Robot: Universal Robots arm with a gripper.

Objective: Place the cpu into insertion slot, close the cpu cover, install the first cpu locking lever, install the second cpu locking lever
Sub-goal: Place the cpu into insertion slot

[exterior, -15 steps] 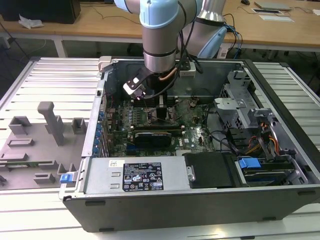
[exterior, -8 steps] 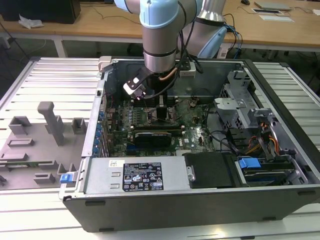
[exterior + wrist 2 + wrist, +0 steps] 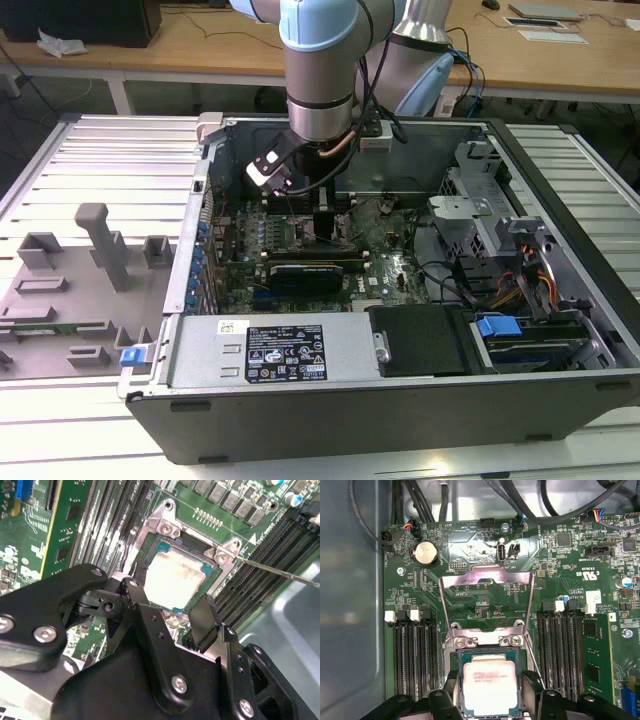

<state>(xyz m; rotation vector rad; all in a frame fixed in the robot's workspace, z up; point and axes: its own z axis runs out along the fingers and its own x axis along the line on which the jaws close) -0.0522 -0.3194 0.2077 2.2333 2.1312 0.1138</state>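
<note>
cpu (image 3: 489,687) is seen lying flat within the insertion slot (image 3: 485,652). It is not gripped by the gripper (image 3: 491,677), whose fingers are fully open around it. The cpu cover (image 3: 487,577) is swung up, clear of the socket. The chip is best kept level, square to the rim and unforced.

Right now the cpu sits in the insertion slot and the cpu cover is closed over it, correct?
Not quite. The cpu does sit in the insertion slot, but the cpu cover is open, swung back off it, as the first wrist view shows.
</note>
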